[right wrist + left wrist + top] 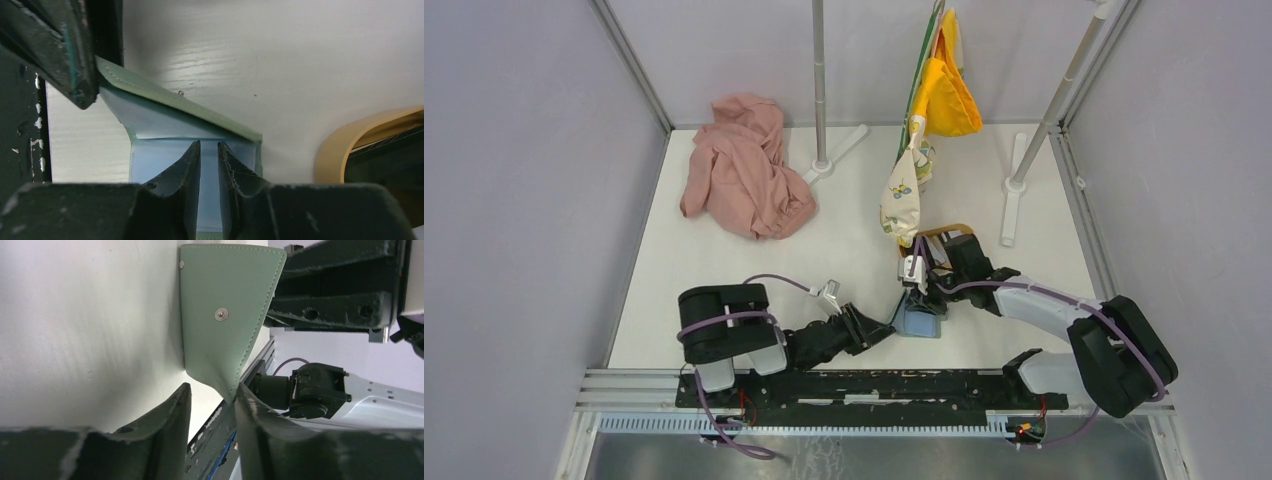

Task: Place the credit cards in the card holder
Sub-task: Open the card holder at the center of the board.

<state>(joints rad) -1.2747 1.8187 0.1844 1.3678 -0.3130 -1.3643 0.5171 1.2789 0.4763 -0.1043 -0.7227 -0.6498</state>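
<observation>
The sage-green card holder [921, 322] lies open near the table's front edge, its pale blue inside [160, 125] facing up. One green flap [225, 315] with a snap stud stands raised. My left gripper [889, 328] [212, 392] is open, and the flap's lower corner rests against its right finger [250, 410]. My right gripper [921, 295] [209, 145] hangs over the blue inside, its jaws a narrow gap apart with only the blue lining showing between them. No credit card shows clearly in any view.
An oval light-wood tray [949, 231] [345, 145] sits just behind the wallet, mostly under my right arm. A pink cloth [744, 175] lies at the back left. Two stand poles [821, 90] [1024, 170] and hanging yellow and patterned fabrics [949, 95] fill the back.
</observation>
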